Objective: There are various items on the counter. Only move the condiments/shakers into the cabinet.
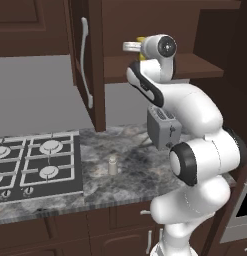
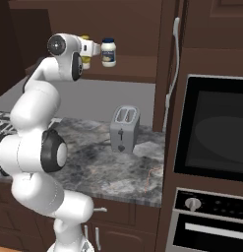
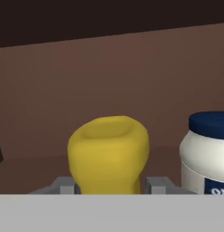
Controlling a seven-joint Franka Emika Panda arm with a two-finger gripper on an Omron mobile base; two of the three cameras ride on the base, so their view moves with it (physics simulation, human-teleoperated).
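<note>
Fingers (image 3: 65,185) sit on either side of the yellow squeeze bottle (image 3: 109,154), seemingly clamped on it, though their tips are mostly cut off. The bottle is up at the cabinet shelf (image 2: 128,74), just beside the white jar with the dark blue lid (image 2: 108,51), which stands on that shelf. Below, the pale grey shaker (image 1: 113,165) stands on the tabletop (image 1: 125,175), near the toaster (image 1: 162,127). The cabinet door (image 1: 87,60) hangs open.

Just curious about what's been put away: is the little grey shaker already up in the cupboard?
No, the shaker stands on the counter beside the stove.
</note>
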